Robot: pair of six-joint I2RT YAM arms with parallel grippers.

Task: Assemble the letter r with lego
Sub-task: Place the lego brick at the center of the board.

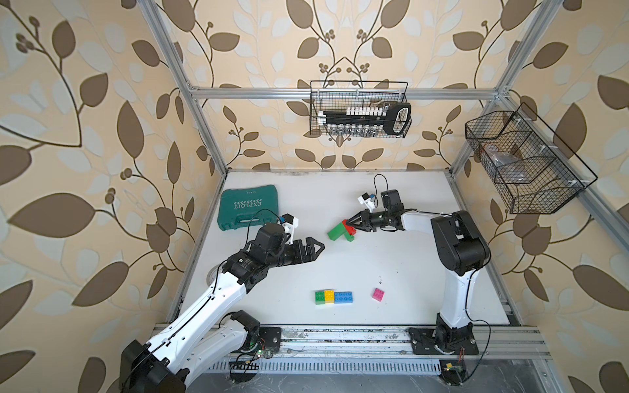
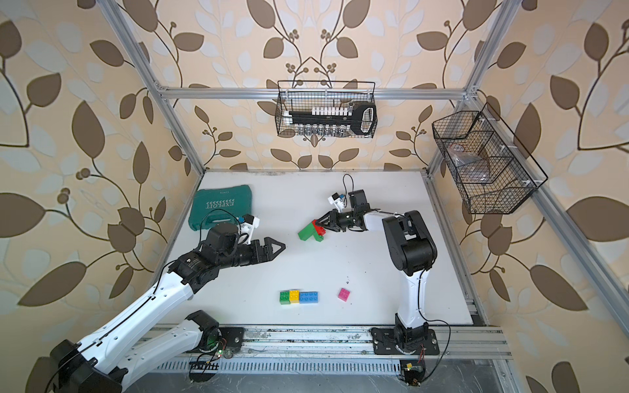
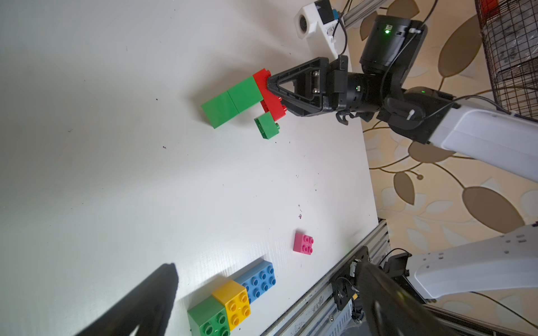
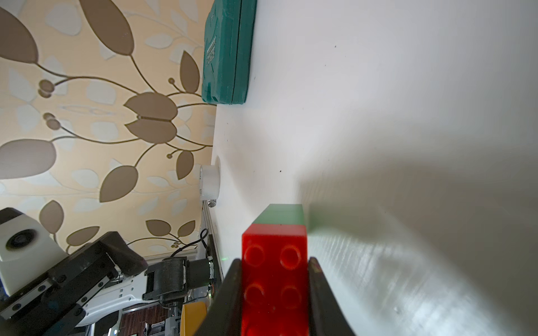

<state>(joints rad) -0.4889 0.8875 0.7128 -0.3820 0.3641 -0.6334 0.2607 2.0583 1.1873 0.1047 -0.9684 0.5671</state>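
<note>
Progress: I judge the task to be well advanced, because one joined group of bricks already has a stem and a side arm like an r.
Built part: a green bar (image 3: 230,101) of two bricks makes the stem. A red brick (image 3: 272,101) sits across its end, and a small green brick (image 3: 267,125) hangs at the far end of the red one.
Place of the built part: it lies on its side towards the back of the counter (image 1: 391,258), near the middle. It seems to rest on the surface, but I cannot tell this for sure.
Loose bricks: a green brick (image 1: 320,297), a yellow brick (image 1: 329,296) and a blue brick (image 1: 343,296) stand in one touching row near the front edge. A pink brick (image 1: 378,294) lies alone beside the row, apart from it.
What is left: perhaps only to set the letter down and let it go. Whether more bricks must be added, the pictures do not say.
Right hand (image 1: 347,224): it is clenched on the red brick, with one finger on each side wall. The right wrist view shows the studs facing the camera between the fingers.
Left hand (image 1: 320,247): it is fully released and holds nothing. It hangs over bare counter, well apart from the built part and from the row.
</note>
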